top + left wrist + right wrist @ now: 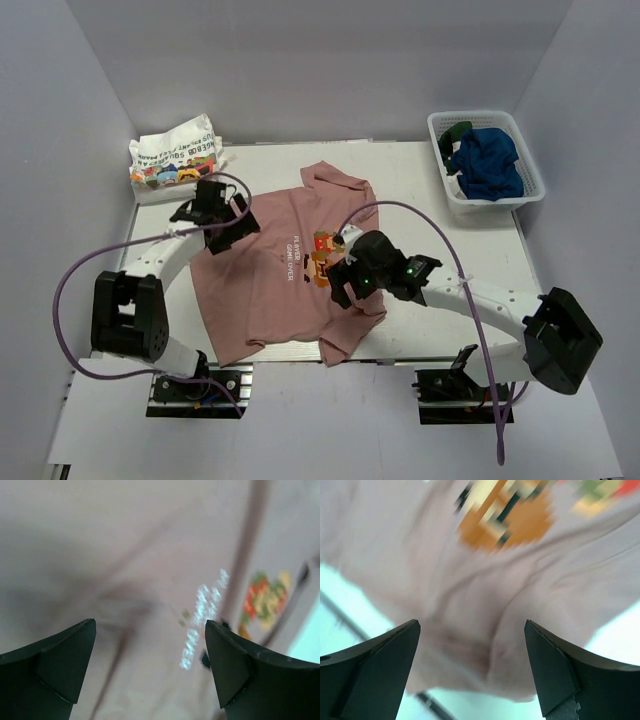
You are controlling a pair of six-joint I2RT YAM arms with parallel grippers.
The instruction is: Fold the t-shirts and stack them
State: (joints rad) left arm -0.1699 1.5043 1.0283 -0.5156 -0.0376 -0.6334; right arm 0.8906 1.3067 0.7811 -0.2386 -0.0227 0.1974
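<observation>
A soft pink cotton t-shirt [265,290] lies on the white table [420,190]. The left gripper [232,222] and right gripper [342,278] hang above it, fingers spread wide

Both arms [165,255] have white links, black joint housings, looping purple cables [57,300] and matte black wedge-shaped fingers [60,670]

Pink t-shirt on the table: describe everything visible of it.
The pink t-shirt is soft, dusty-pink fabric, spread print-up and unfolded on the white table. It lies sideways: hem toward the table's left, one short sleeve pointing far, the other near and rumpled. The chest bears a pixel character in orange, red and green beside small white lettering. Shallow creases cross it. The left gripper and right gripper hang open over it; neither touches it.
</observation>
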